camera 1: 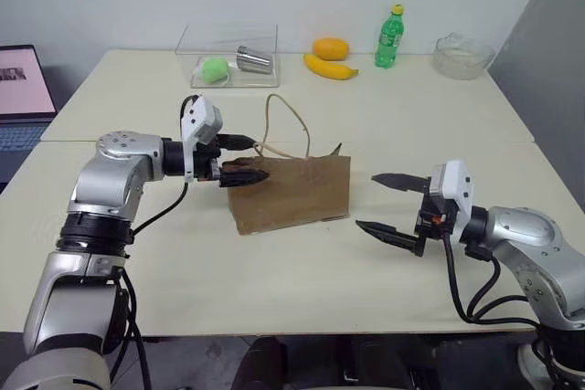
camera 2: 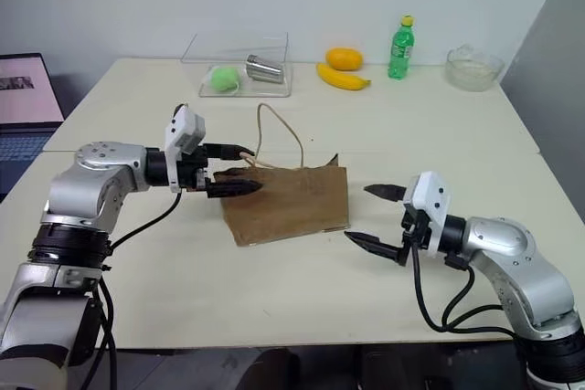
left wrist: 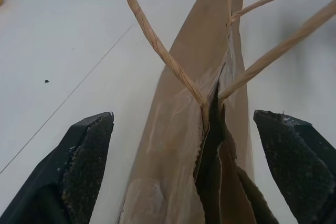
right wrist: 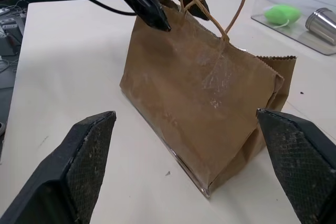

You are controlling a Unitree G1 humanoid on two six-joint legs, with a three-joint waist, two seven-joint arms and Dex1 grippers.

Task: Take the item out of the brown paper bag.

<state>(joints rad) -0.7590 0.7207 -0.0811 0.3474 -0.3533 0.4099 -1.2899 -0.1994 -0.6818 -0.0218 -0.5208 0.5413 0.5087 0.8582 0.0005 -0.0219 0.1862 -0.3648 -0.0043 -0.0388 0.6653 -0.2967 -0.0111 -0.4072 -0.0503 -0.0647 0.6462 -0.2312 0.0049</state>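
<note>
Cream table (camera 1: 302,271) (laptop (camera 1: 23,89) beside), white wall

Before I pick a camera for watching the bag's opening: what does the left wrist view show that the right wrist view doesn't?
Left wrist view: the narrow slit of the mouth of the brown paper bag, seen end-on between the left gripper's open fingers.
Right wrist view: the bag's broad creased side, the clear plastic box behind, and the left gripper straddling the bag's top corner.
Both: the bag and its cord handles.
</note>
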